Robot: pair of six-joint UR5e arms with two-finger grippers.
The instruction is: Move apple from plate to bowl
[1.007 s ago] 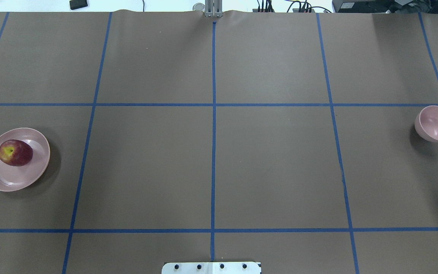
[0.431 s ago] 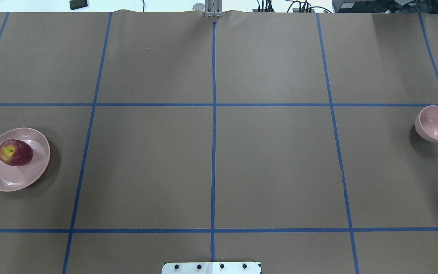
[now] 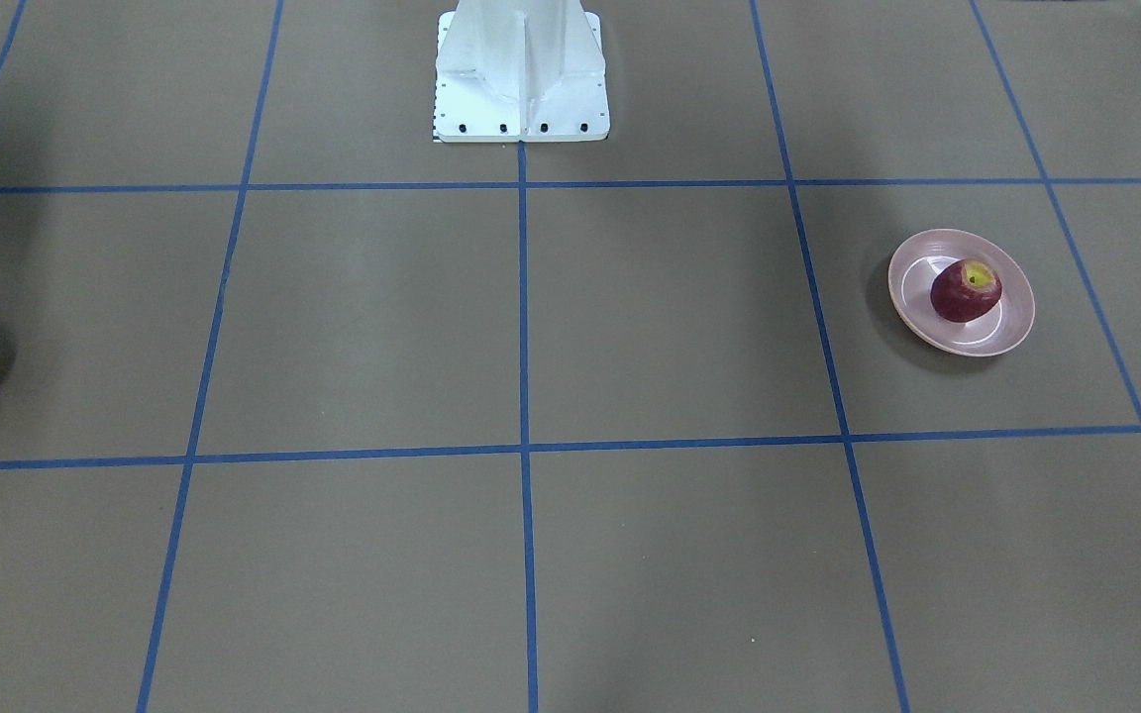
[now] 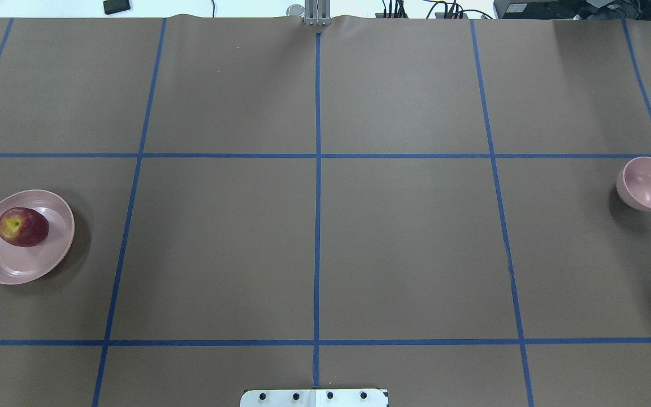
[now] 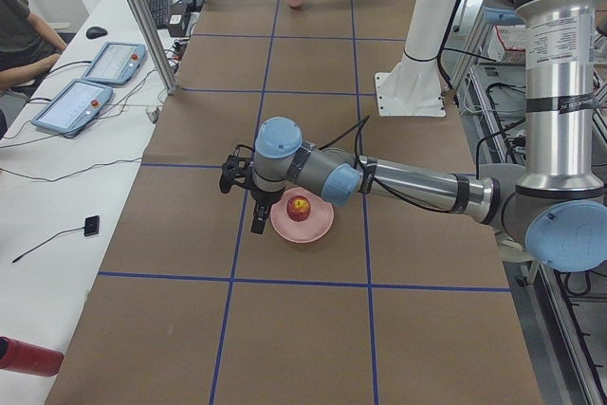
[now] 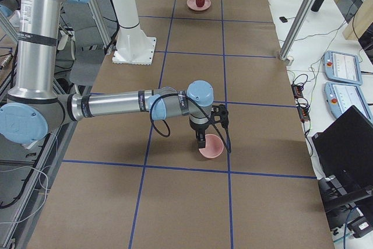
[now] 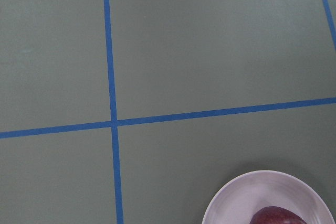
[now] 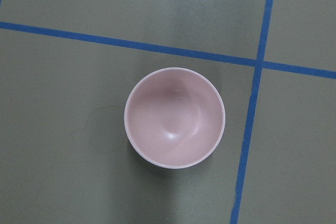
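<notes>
- brown paper covers the long worktop (image 4: 404, 243), ruled into big squares with blue tape, and the two pink dishes sit at opposite ends of it, well apart.
- the apple (image 4: 23, 226) lies on the plate (image 4: 9, 268) at the robot's left end, with its yellow dimple showing. it sits off the plate's middle.
- the bowl (image 4: 649, 183) at the right end is empty. the right wrist camera looks straight down into it and finds only plain pink.
- the left claw (image 5: 256, 218) hangs just beside the plate, off to one side and not over the apple. its wrist camera catches only the plate's rim and a sliver of red at the bottom edge.
- that claw is spread wide. it isn't touching the apple.
- the right claw (image 6: 201, 139) hangs by the bowl, over it or just beside its rim. i cannot tell how its fingers stand, and nothing shows in it.
- by my reckoning none of the task is done yet: the apple has not been gripped, lifted or carried.
- what's left, as i judge it, is the whole job. the left claw has to line up over the apple, come down, close on it and lift it off the plate.
- then the apple has to cross the full worktop to the bowl, which may call for a long reach or a pass between claws.
</notes>
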